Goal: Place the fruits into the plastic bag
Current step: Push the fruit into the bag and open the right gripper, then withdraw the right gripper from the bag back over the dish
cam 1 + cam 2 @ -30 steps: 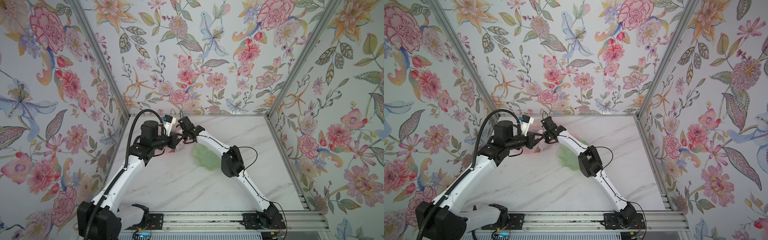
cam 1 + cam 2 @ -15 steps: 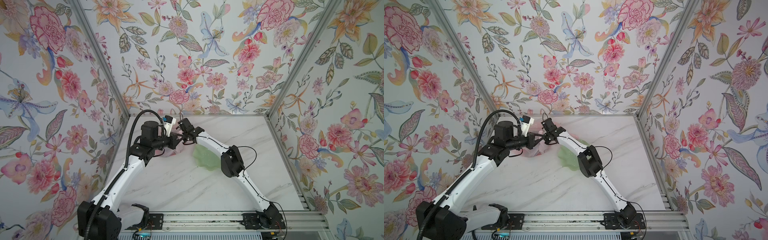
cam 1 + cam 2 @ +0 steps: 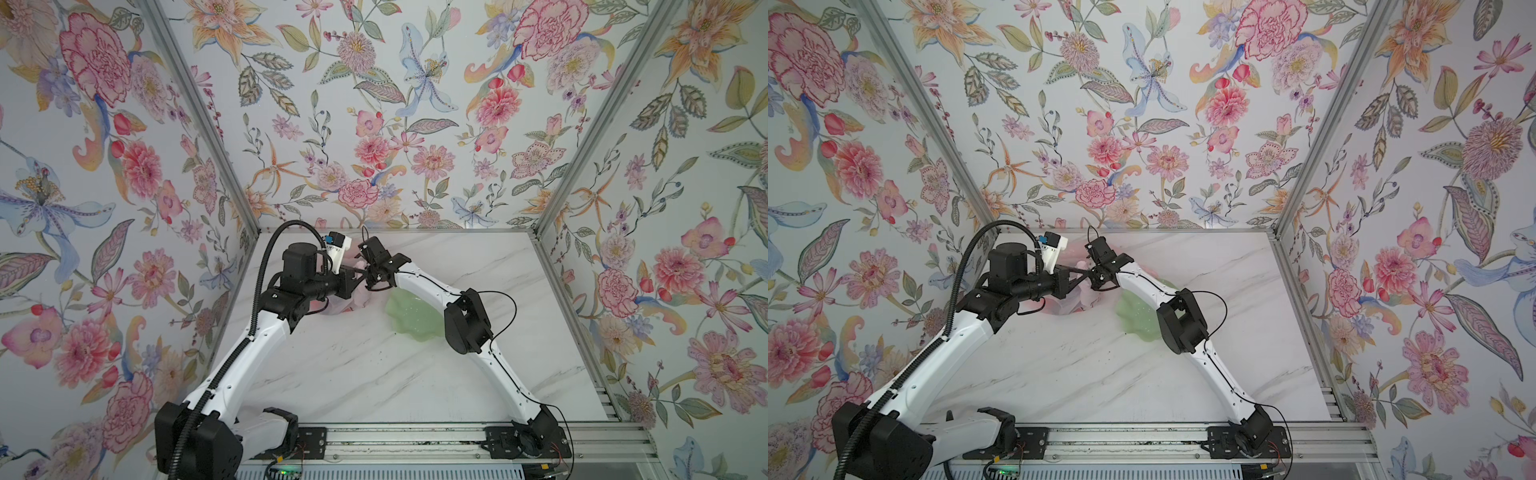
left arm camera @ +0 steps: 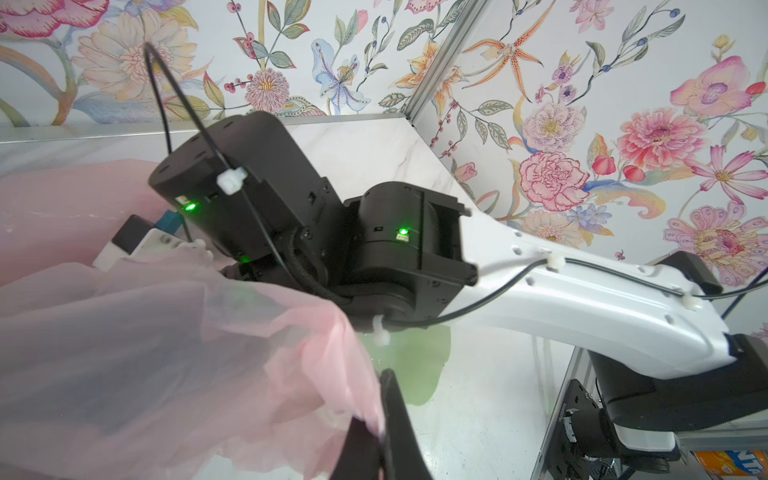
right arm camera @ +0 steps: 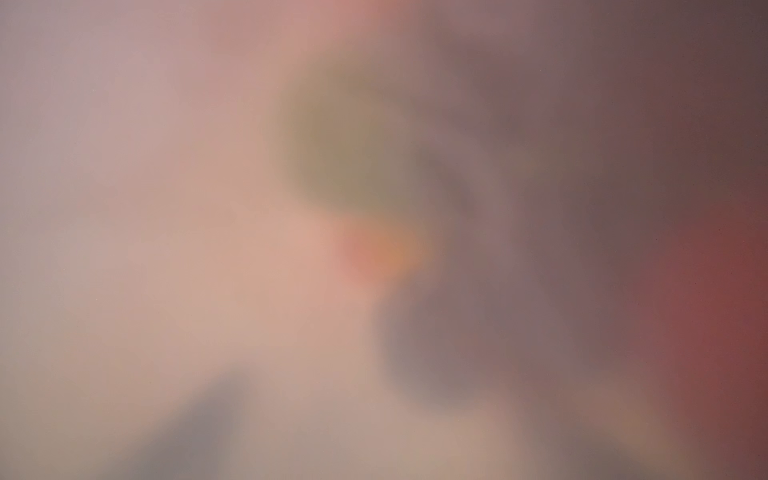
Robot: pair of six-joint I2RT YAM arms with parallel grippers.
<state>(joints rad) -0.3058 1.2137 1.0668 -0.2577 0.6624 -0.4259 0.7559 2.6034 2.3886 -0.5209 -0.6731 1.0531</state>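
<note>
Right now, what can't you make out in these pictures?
- Fruits: only blurred colour patches in the right wrist view, pink bag over the lens.
- Jaws of the right arm: buried in the bag, every view.
- Green dish: partly under the right arm in both top views.

Both top views look down from high above the arms' base rail (image 3: 415, 436), over the white marbled tabletop (image 3: 374, 365) to the flowered back wall (image 3: 374, 124), sharing almost the whole scene. The left wrist camera sits close behind the left gripper (image 4: 376, 419), facing past it over the pale pink translucent plastic bag (image 4: 166, 353) to the black-and-white right arm (image 4: 582, 307). The right wrist camera, very near something pinkish, gives only blur.
</note>
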